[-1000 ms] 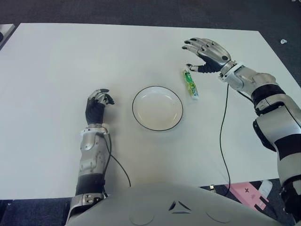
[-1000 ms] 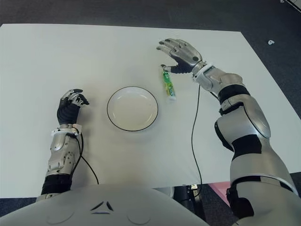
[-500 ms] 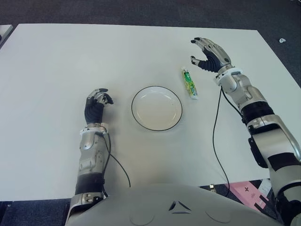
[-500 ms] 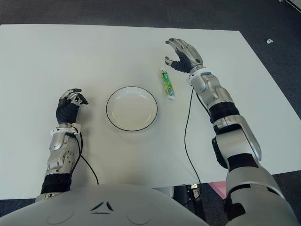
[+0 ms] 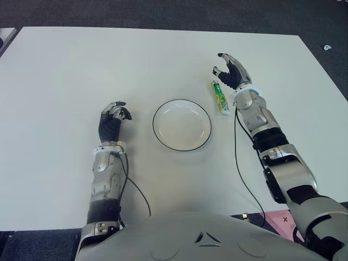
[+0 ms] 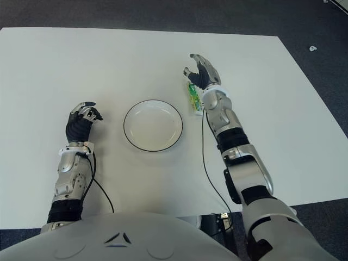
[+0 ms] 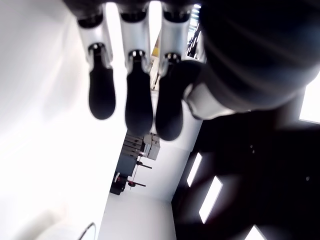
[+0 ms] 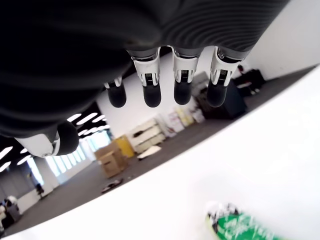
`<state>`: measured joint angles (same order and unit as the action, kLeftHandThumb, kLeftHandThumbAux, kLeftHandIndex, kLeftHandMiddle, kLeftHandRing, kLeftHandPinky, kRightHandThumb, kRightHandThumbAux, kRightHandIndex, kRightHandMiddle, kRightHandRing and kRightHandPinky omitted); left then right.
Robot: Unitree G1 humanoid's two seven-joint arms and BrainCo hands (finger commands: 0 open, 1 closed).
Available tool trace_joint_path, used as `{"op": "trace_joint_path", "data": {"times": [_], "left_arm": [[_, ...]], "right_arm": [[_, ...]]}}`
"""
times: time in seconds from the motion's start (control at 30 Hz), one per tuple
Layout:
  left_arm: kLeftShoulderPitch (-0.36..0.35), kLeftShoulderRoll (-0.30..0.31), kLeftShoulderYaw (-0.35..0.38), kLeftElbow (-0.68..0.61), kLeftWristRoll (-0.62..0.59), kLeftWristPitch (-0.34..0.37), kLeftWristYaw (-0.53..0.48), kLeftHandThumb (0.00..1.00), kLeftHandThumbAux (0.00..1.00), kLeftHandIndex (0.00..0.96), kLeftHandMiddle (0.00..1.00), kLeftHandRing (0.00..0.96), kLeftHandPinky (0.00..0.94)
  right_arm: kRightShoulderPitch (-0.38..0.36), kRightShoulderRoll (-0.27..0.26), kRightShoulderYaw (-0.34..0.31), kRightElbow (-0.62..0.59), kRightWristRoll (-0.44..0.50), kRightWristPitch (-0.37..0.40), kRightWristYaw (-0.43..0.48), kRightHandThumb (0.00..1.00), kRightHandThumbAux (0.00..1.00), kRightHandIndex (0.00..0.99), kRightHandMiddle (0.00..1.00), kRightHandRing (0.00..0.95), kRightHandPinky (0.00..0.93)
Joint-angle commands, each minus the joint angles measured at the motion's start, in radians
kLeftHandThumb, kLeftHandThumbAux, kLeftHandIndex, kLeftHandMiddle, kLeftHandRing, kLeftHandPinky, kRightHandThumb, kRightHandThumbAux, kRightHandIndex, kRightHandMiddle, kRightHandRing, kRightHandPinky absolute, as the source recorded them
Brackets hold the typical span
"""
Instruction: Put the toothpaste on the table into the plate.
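Toothpaste (image 5: 219, 97) lies flat on the white desk (image 5: 65, 70), just below the fingertips of the right hand (image 5: 230, 71), which hovers over the tube's far end without gripping it. That hand's fingers (image 8: 152, 85) hang loosely spread, thumb apart, nothing between them. The plate (image 5: 181, 124) sits near the tube, on the thumb side of the right hand, and holds nothing. The left hand (image 5: 112, 120) shows on the other side of the plate, its fingers (image 7: 137, 95) curled in, holding nothing.
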<state>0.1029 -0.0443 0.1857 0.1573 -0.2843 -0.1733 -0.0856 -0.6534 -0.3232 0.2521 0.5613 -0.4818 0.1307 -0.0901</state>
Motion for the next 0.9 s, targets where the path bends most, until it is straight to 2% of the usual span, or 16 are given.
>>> {"op": "trace_joint_path", "data": {"times": [0.03,0.13,0.23,0.33,0.43,0.67,0.9], "left_arm": [[0.058,-0.005,0.006,0.071,-0.003,0.094,0.013,0.716,0.714,0.437,0.623,0.606,0.56],[0.06,-0.004,0.005,0.07,0.0,0.093,0.011,0.716,0.714,0.437,0.624,0.605,0.556],[0.061,-0.002,0.004,0.076,-0.001,0.082,0.001,0.716,0.714,0.436,0.622,0.604,0.555],[0.061,-0.001,0.003,0.078,-0.001,0.077,-0.004,0.716,0.714,0.436,0.621,0.603,0.555],[0.061,0.003,0.003,0.082,-0.003,0.074,-0.01,0.715,0.714,0.436,0.618,0.602,0.559],[0.062,0.003,0.011,0.083,-0.013,0.074,-0.016,0.715,0.714,0.436,0.613,0.601,0.565],[0.062,0.006,0.017,0.099,-0.019,0.054,-0.029,0.715,0.713,0.436,0.614,0.6,0.559]], "right_arm": [[0.007,0.096,-0.069,0.015,0.064,0.135,-0.033,0.594,0.26,0.0,0.0,0.0,0.0],[-0.017,0.149,-0.092,0.078,0.075,0.167,-0.089,0.592,0.218,0.0,0.0,0.0,0.0],[-0.07,0.194,-0.112,0.234,0.09,0.149,-0.161,0.595,0.191,0.0,0.0,0.0,0.0],[-0.106,0.212,-0.126,0.342,0.101,0.117,-0.204,0.596,0.178,0.0,0.0,0.0,0.0],[-0.136,0.236,-0.146,0.428,0.116,0.122,-0.264,0.582,0.162,0.0,0.0,0.0,0.0],[-0.17,0.278,-0.175,0.509,0.152,0.156,-0.325,0.55,0.145,0.0,0.0,0.0,0.0],[-0.194,0.296,-0.196,0.563,0.172,0.182,-0.366,0.542,0.146,0.0,0.0,0.0,0.0]]}}
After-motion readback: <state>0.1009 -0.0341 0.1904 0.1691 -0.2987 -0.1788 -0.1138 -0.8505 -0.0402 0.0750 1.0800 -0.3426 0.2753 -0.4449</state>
